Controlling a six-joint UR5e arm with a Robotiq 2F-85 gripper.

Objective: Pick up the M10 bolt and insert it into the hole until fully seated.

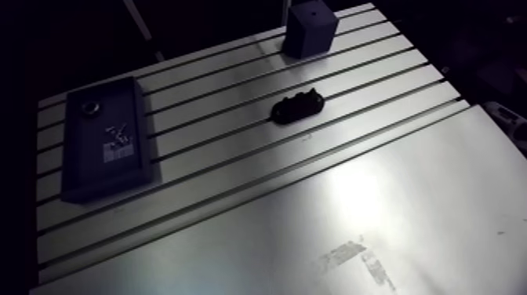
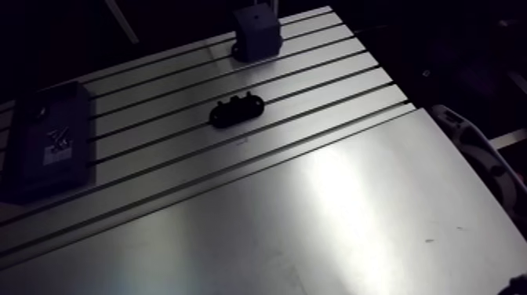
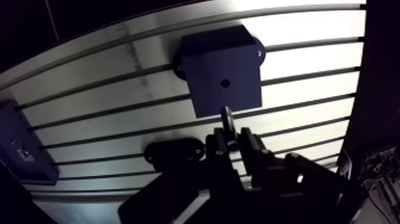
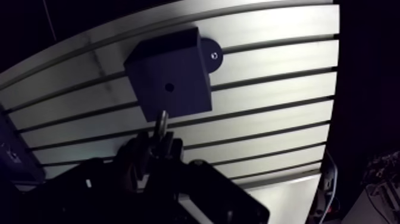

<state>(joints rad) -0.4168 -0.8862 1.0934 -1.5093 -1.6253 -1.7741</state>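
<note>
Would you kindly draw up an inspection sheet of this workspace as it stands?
Surface: slotted aluminium table, with a smooth sheet along its near side.
Job's things: M10 bolt held, not yet in the hole of the dark block.
Clutter: black holder mid-table; dark tray bearing a label.
Grippers: end effector shut on the bolt, close to the block.
Cables: nothing seen on the table.
Surroundings: too dark to tell.
</note>
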